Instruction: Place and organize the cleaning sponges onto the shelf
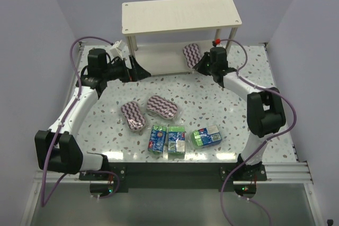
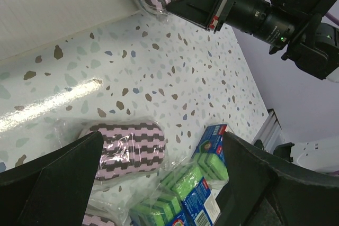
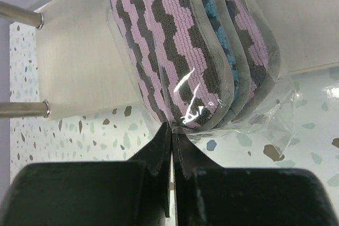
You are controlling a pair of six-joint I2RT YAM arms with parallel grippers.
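The cream-white shelf (image 1: pixel 180 17) stands at the back. My right gripper (image 1: pixel 201 63) is shut on the plastic wrap edge of a maroon-and-white zigzag sponge (image 1: pixel 191 55) and holds it tilted over the right end of the lower board (image 3: pixel 79 72). In the right wrist view the closed gripper (image 3: pixel 172 130) pinches the sponge's wrap (image 3: pixel 180 51). My left gripper (image 1: pixel 142 71) is open and empty by the shelf's left legs. Two more striped sponges (image 1: pixel 133 116) (image 1: pixel 162 107) and three green-and-blue packs (image 1: pixel 157 138) (image 1: pixel 176 140) (image 1: pixel 206 136) lie on the table.
The left wrist view looks between its open fingers (image 2: pixel 58 178) at a striped sponge (image 2: pixel 127 149) and the green packs (image 2: pixel 185 189), with the right gripper (image 2: pixel 185 6) beyond. Purple walls close in on both sides. The speckled table (image 1: pixel 222 104) ends at the near edge.
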